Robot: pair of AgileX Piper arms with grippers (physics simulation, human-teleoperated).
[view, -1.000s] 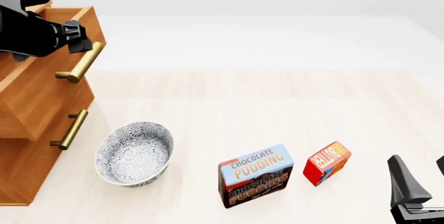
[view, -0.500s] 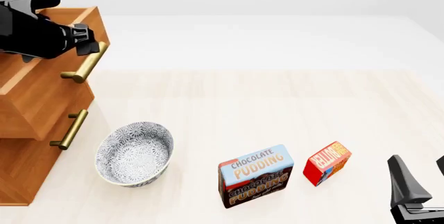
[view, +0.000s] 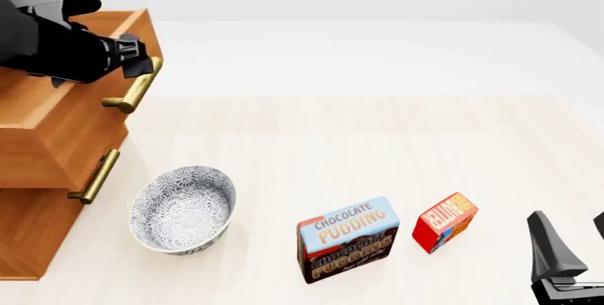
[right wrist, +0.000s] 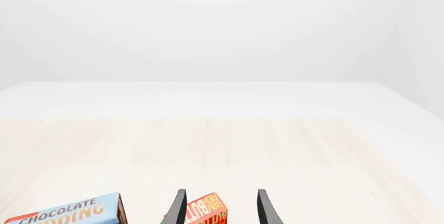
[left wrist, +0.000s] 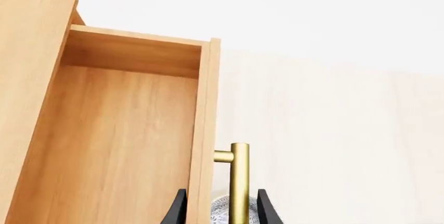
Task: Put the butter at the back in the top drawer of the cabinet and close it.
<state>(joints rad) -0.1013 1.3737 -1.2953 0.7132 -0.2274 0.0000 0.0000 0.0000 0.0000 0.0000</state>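
Observation:
The butter (view: 445, 221) is a small red box standing on the table right of the pudding box; in the right wrist view the butter (right wrist: 207, 211) shows between the finger tips, farther off. My right gripper (view: 573, 238) hangs open at the near right, apart from it. The cabinet (view: 38, 213) stands at the left. Its top drawer (view: 56, 121) is pulled partway out and its inside (left wrist: 125, 141) holds nothing. My left gripper (view: 140, 61) is open, its fingers straddling the brass handle (left wrist: 239, 182) of that drawer.
A blue-and-brown chocolate pudding box (view: 347, 238) stands just left of the butter. A patterned bowl (view: 182, 208) sits in front of the cabinet, below the pulled-out drawer. The middle drawer's handle (view: 95, 176) sticks out toward the bowl.
The top drawer has slid farther out toward the right, and my left gripper moved with its handle. The right arm, butter, pudding box and bowl have not moved.

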